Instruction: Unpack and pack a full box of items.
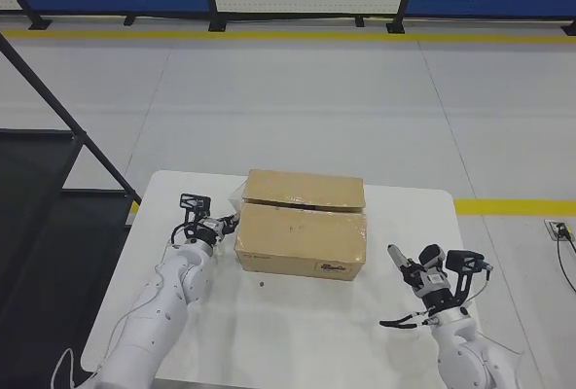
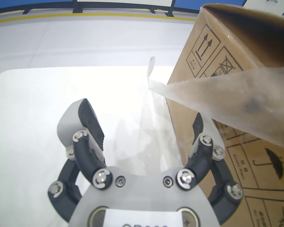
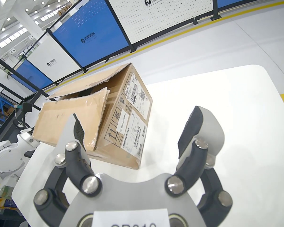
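- Grey-and-black left gripper (image 2: 142, 111), fingers apart and empty, sits just beside the left end of the brown cardboard box (image 1: 303, 229) — the nearer arm.
- The box lies crosswise on the white table (image 1: 269, 321), flaps ajar.
- Right gripper (image 3: 135, 116), also spread, is well apart.

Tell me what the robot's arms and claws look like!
The left arm and right arm are smooth white shells. The left gripper and right gripper each have two grey metal fingers with black ribbed pads, black curved links, shiny screws and a white label.
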Robot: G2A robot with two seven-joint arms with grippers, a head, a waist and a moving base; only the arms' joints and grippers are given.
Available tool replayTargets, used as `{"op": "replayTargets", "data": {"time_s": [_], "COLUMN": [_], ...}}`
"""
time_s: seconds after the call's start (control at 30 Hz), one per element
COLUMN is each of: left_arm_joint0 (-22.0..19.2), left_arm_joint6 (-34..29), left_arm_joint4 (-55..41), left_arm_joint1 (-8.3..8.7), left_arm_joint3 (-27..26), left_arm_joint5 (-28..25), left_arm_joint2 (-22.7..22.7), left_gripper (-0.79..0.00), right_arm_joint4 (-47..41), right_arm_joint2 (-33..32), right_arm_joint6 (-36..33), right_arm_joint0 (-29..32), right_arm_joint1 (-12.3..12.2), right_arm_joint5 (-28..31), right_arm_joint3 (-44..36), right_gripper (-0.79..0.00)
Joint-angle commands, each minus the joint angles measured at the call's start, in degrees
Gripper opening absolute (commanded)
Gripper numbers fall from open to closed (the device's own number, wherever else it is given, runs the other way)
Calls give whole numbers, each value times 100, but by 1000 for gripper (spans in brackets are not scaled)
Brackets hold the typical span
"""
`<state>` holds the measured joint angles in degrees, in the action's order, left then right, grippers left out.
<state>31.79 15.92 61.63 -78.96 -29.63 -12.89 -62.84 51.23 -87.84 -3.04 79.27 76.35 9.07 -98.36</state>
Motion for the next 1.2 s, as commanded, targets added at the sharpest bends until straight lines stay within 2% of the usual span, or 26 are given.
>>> {"op": "replayTargets", "data": {"time_s": [0.0,0.27,0.63,1.17], "left_arm_joint0": [-38,-38,321,1545], "left_arm_joint6": [144,822,1387,1391], "left_arm_joint4": [-30,-20,-40,714], "left_arm_joint1": [-16,-12,148,513], "left_arm_joint3": [86,225,-150,-1218], "left_arm_joint5": [-73,-16,-60,420], "left_arm_joint2": [-1,-86,-425,-914], "left_gripper": [0,0,0,0], "right_arm_joint4": [13,19,1,-20], "right_arm_joint2": [15,91,212,309], "right_arm_joint6": [-24,-100,-185,-223], "right_arm_joint0": [-17,-143,-364,-535], "right_arm_joint1": [-3,-12,-24,-45], "right_arm_joint5": [-6,31,134,238], "right_arm_joint3": [2,91,242,427], "right_gripper": [0,0,0,0]}}
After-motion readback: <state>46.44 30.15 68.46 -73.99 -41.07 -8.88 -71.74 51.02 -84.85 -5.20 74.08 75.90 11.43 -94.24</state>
